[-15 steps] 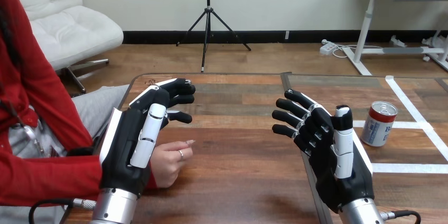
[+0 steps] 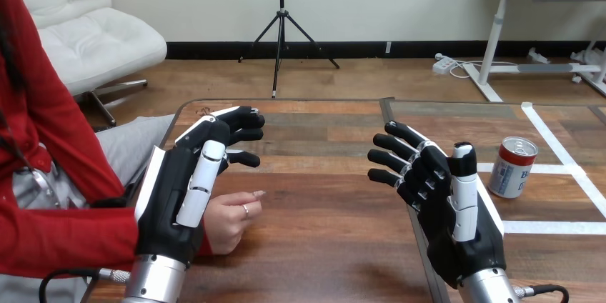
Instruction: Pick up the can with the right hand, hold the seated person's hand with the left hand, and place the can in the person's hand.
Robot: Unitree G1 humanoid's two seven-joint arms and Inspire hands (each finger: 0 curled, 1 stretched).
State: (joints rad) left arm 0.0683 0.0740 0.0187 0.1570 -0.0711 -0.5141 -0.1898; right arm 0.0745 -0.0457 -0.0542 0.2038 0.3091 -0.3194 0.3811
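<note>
Nothing has shifted since the earlier frame: both hands hover as they did. Right hand (image 2: 457, 217) is open, fingers spread and empty (left hand (image 2: 179, 196) likewise, just over the person's hand (image 2: 229, 221), contact unclear). Off to its right, near but apart, the can (image 2: 513, 167) stands upright on the table (image 2: 321, 203), long axis vertical, top upward.

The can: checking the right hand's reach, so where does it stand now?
Head view: the can stands upright at the table's right side, by white tape lines, just right of the right hand.
</note>
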